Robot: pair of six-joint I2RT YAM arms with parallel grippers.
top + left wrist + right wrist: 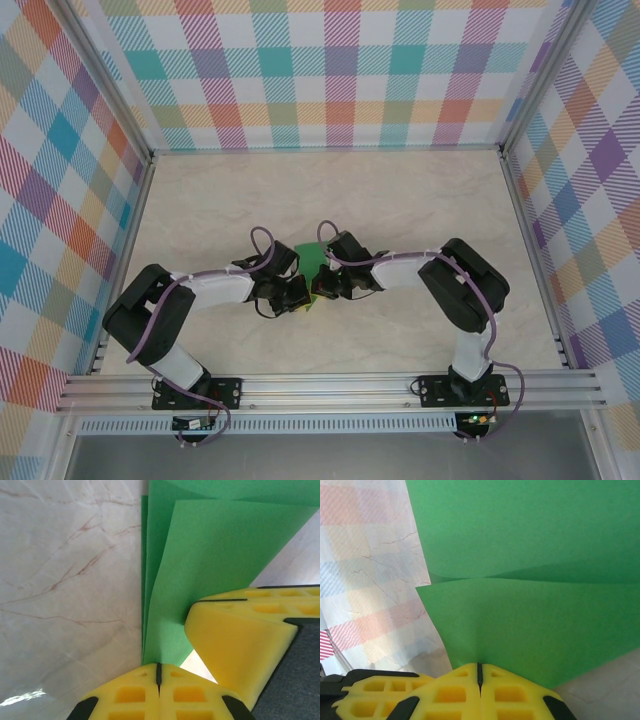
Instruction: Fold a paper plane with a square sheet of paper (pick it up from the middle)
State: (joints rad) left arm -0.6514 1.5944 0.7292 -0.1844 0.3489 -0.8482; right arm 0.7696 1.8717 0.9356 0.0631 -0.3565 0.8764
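Right wrist view is showing the right gripper pinching the folded green paper at its fingertips, the left gripper likewise gripping a corner.

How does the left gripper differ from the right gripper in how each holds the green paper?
The left gripper pinches the bright-green folded paper sheet where several layered edges meet; the right gripper pinches one broad flap below a crease. From above, the left gripper reaches in from the left, the right gripper from the right. Both have yellow jaws shut on the paper, close beside each other.
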